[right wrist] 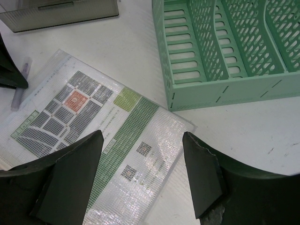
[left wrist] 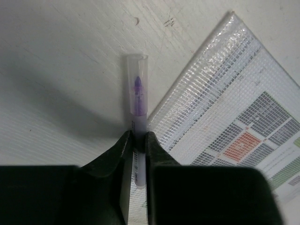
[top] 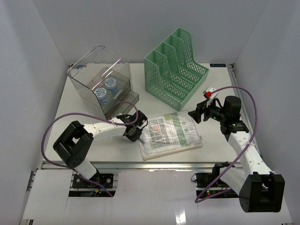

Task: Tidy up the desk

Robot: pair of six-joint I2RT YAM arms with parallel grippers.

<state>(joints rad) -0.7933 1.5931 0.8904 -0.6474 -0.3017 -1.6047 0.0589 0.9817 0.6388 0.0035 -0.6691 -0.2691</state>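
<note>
The left pincer (left wrist: 137, 137) is closed tight on the barrel of a clear-capped purple pen (left wrist: 137, 93). The pen's capped end sticks out ahead of the fingertips and lies flat on the desk (left wrist: 56, 70), which spreads beneath both pincers. Just to that pincer's right lies a mesh document pouch (left wrist: 225, 117), its edge right beside the pen. The right pincer (right wrist: 142, 136) hangs wide open and empty above the pouch, with a green file rack (right wrist: 225, 47) ahead of it to the right.

desk (top: 220, 82) | large flat white rectangular top | level | metal rail (top: 154, 165) along near edge
</note>
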